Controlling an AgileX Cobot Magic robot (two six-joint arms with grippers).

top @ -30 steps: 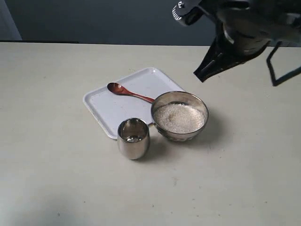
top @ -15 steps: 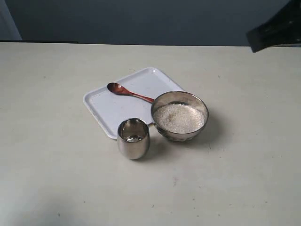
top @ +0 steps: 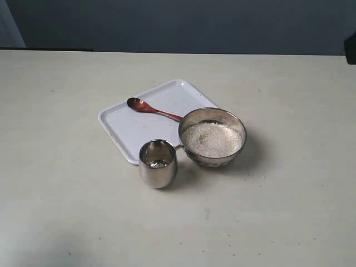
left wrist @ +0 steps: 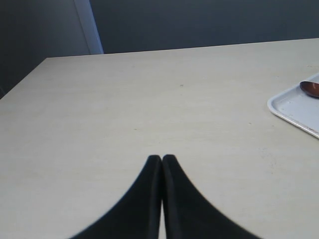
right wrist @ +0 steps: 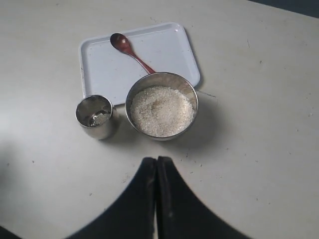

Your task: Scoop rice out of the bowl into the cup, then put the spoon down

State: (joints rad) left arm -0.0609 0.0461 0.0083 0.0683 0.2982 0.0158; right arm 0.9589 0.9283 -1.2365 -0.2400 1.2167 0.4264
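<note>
A steel bowl (top: 212, 137) (right wrist: 161, 105) full of white rice (top: 212, 139) (right wrist: 160, 110) stands mid-table. Just left of it is the steel cup (top: 158, 163) (right wrist: 95, 116) with a few grains at its bottom. The reddish-brown wooden spoon (top: 150, 108) (right wrist: 129, 51) lies on the white tray, its handle end behind the bowl. My right gripper (right wrist: 157, 160) is shut and empty, high above the table on the near side of the bowl. My left gripper (left wrist: 162, 158) is shut and empty over bare table, far from the spoon's tip (left wrist: 310, 88).
The white tray (top: 129, 123) (right wrist: 170, 48) (left wrist: 293, 105) lies behind the cup and bowl. A dark bit of the right arm (top: 351, 49) shows at the right edge of the exterior view. Loose grains speck the table near the bowl.
The right arm has pulled back up and to the right, almost out of the exterior view. Bowl, cup and spoon have not moved.
</note>
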